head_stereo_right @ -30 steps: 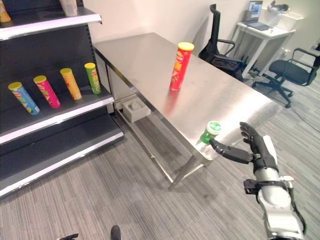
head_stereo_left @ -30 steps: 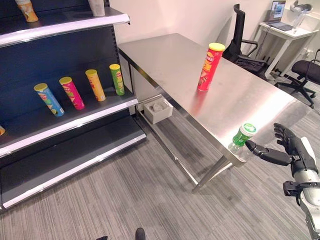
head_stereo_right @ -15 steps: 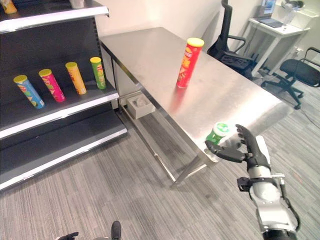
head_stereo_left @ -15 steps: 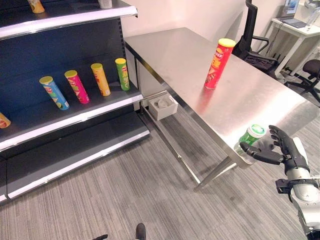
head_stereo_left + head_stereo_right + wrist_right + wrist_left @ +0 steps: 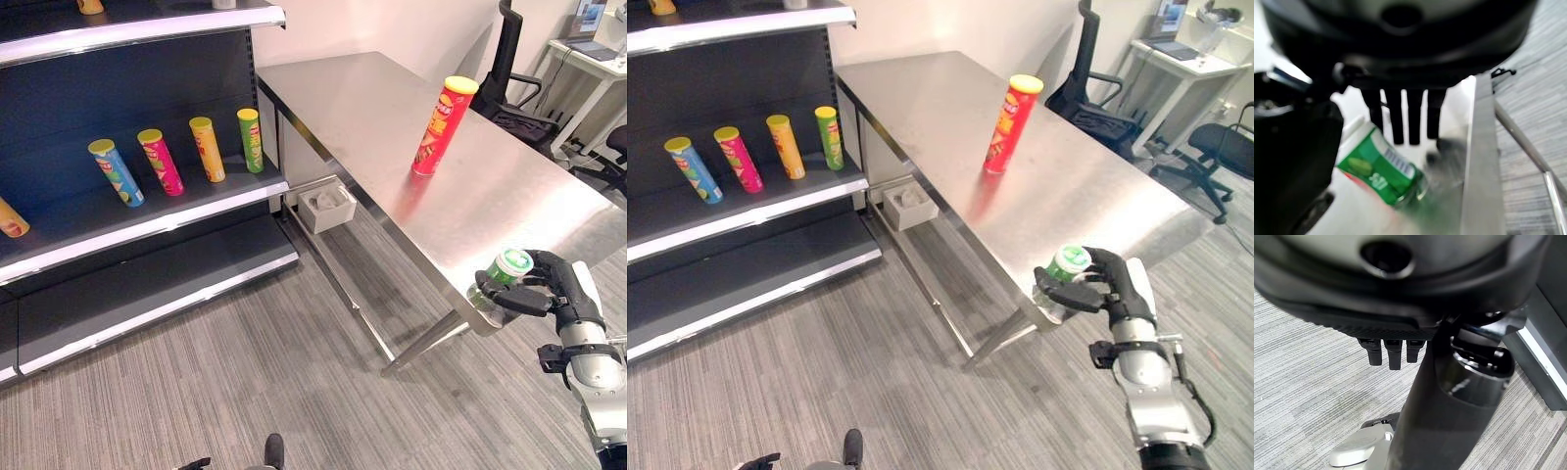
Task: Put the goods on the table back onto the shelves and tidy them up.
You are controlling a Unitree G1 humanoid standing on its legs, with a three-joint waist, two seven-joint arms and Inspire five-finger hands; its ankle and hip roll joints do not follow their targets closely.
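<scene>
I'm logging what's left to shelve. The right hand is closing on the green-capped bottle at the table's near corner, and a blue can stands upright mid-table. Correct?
Not quite: the can standing upright mid-table is red with a yellow lid, not blue, as the left eye view shows. The rest holds: the right hand curls around the green-capped bottle at the table's near corner.

— What colours are on the shelf [image 5: 147, 230]?
— Dark panels with silvery edges. On it stand a blue can [image 5: 116, 172], a pink can [image 5: 160, 163], an orange can [image 5: 207, 150] and a green can [image 5: 252, 141], all with yellow lids.
— And the table [image 5: 362, 117]?
— Bare brushed steel. The tall can [image 5: 437, 127] there is red with a yellow lid.
— The bottle [image 5: 1382, 169]?
— Clear, with a green label and a green and white cap, against the dark right hand [image 5: 554, 289].
— The floor [image 5: 245, 382]?
— Grey, finely striped. The left hand [image 5: 1393, 350] is black too.
</scene>
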